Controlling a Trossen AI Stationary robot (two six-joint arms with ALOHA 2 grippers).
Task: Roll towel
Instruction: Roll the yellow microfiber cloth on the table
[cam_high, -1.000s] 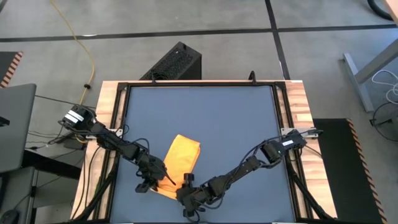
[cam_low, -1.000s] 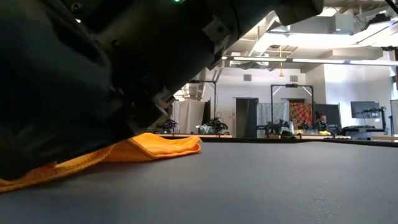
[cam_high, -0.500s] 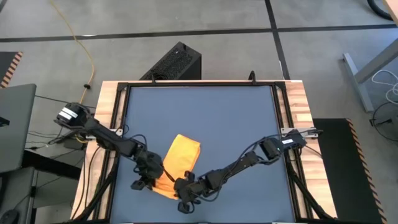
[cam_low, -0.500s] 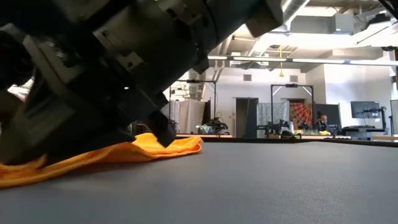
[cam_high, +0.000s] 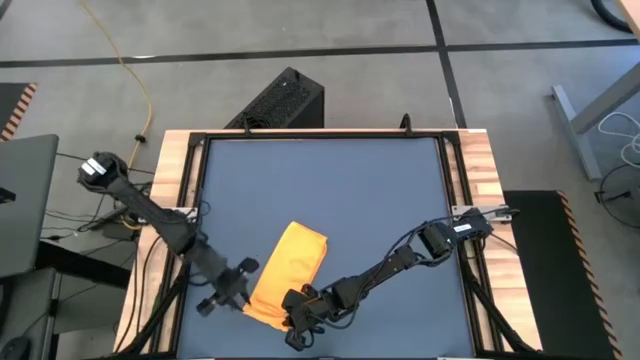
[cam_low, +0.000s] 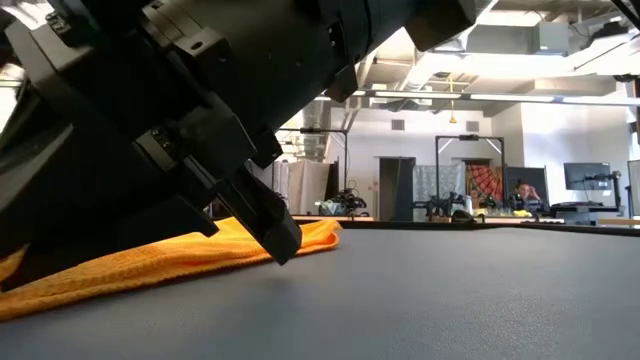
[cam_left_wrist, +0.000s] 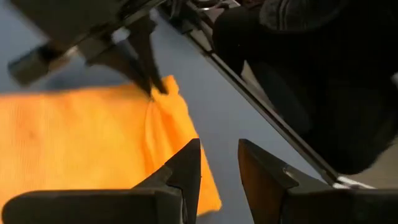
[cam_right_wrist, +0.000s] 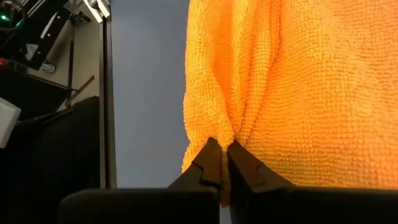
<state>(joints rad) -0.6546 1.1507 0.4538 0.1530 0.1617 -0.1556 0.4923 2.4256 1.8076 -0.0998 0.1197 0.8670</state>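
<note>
The yellow-orange towel (cam_high: 288, 268) lies as a long folded strip on the blue-grey tabletop, slanting from the near edge toward the middle. My right gripper (cam_high: 293, 303) is shut on its near end; in the right wrist view the gripper (cam_right_wrist: 221, 163) bites into the puckered towel (cam_right_wrist: 292, 81). My left gripper (cam_high: 242, 283) hovers just left of the towel's near end. In the left wrist view it (cam_left_wrist: 219, 165) is open with nothing between its fingers, above the towel (cam_left_wrist: 81, 143). My right gripper pinches the towel's near edge, close to its right corner (cam_left_wrist: 164, 89), between its two fingers. The fingers slant down from the table's right and near side. The cloth gathers into a ridge at the fingertips (cam_right_wrist: 217, 127). The rest of the towel lies flat on the table.
The tabletop (cam_high: 330, 180) has free room beyond the towel and to its right. Black rails and wooden strips (cam_high: 470, 170) frame it. A black box (cam_high: 285, 100) stands on the floor past the far edge.
My left gripper has let go of the towel's near end, opened and risen. My right gripper has rolled its wrist and shut on the towel's near edge. The towel's near end has puckered and its far end has shifted slightly.
</note>
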